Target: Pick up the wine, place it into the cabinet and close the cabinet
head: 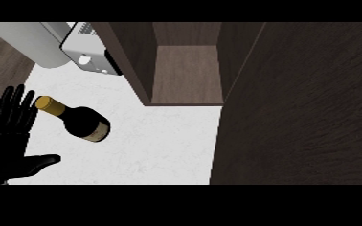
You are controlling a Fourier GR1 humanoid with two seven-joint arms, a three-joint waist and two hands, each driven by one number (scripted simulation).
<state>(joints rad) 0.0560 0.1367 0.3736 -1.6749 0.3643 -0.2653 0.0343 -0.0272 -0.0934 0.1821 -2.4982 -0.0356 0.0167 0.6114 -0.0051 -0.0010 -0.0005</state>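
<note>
The wine (79, 119) stands on the tabletop (155, 143) at 9 o'clock, just beside the left hand (16, 146), whose fingers (21, 110) are spread. The cabinet (187, 72) at 12 o'clock is open.

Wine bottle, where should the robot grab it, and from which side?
Probably round the wine bottle at its wide dark body, coming from the left, where the open left hand is. It stands upright, its thin gold-capped neck pointing up.

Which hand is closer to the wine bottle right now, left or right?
Left. The left hand rests open at the view's left edge, just beside the wine bottle near its gold cap; the right hand is not in view.
</note>
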